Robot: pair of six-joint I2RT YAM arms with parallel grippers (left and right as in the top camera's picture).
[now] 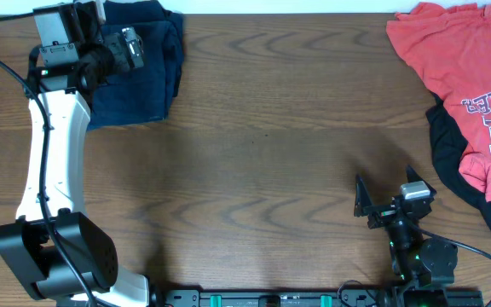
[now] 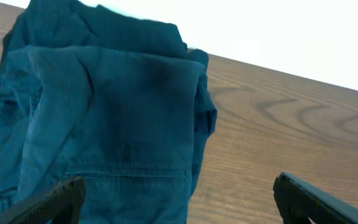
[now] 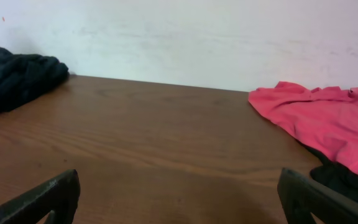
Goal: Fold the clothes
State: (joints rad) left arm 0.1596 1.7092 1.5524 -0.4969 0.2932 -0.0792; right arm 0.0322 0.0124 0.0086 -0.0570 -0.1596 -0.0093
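The clothes lie in two groups. A folded stack of dark navy clothes (image 1: 139,81) sits at the table's far left, and the left wrist view shows navy shorts (image 2: 117,118) with a welt pocket on top. My left gripper (image 1: 133,49) hovers over this stack, open, with nothing between its fingers (image 2: 55,200). A coral-red T-shirt (image 1: 459,60) with lettering lies crumpled at the far right over a black garment (image 1: 448,145). My right gripper (image 1: 388,189) stands open near the front right, above bare wood, apart from the T-shirt (image 3: 316,118).
The wooden table (image 1: 262,153) runs wide between the two groups of clothes. The left arm (image 1: 54,145) stretches along the left side from its base at the front edge. A white wall (image 3: 185,37) stands behind the table's far edge.
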